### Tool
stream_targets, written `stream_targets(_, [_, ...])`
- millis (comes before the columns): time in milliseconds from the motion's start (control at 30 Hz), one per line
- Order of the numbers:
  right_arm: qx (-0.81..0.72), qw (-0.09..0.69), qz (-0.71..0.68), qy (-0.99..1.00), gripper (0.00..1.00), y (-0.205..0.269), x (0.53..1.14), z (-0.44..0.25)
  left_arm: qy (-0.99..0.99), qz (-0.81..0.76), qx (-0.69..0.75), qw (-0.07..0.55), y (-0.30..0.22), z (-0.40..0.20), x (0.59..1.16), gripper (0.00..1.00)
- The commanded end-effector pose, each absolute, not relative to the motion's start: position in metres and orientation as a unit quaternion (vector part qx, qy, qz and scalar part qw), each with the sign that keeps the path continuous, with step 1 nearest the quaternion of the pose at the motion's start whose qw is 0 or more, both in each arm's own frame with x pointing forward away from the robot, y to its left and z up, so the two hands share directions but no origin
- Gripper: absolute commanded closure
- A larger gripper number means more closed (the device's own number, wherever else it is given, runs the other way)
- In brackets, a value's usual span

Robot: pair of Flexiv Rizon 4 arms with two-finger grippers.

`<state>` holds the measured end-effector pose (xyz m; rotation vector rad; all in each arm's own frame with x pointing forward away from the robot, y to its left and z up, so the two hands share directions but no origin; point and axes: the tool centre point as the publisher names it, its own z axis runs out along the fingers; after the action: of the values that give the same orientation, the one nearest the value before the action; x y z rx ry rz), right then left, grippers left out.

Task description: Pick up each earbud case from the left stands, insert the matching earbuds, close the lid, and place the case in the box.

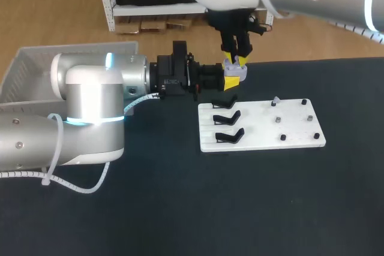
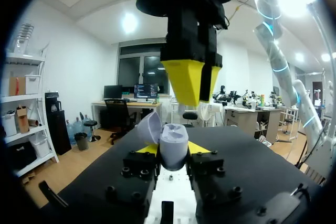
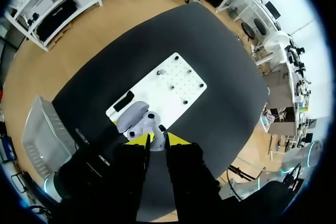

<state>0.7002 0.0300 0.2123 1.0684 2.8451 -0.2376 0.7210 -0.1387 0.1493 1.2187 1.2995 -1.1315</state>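
The left gripper (image 2: 173,153), reaching in level over the black counter (image 1: 180,208), has its fingers clenched on the two sides of the pale lilac earbud case (image 2: 174,139). The case is held in the air just beside the far corner of the white stand board (image 1: 300,130). Its rounded hinged lid (image 2: 149,127) is swung open and leans off to one side, and the open mouth faces upward. The coming move appears to turn on that vertical line. The right gripper (image 1: 236,59) hangs straight above the mouth, pointing down, and the left wrist view shows it apart from the case. A plain descent looks like all that is called for. The right gripper is most likely grasping an earbud, because something pale shows between its tips. From the head view the case's wells are hidden behind it. The black stands (image 1: 228,118) hold no case that I can make out, and the pale slatted box (image 1: 36,70) is cut off by the left arm.
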Motion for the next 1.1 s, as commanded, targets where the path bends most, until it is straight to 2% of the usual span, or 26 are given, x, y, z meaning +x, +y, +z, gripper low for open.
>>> stream_targets(33, [0.352, 0.048, -0.075, 0.932, 1.0, 0.028, 0.7, 0.209, 0.534, -0.466, 0.501, 0.497, -0.139, 0.148, 0.72, 1.0])
stream_targets(1100, [0.357, 0.032, -0.073, 0.931, 1.0, 0.028, 0.711, 0.195, 0.534, -0.466, 0.501, 0.497, -0.139, 0.148, 0.72, 1.0])
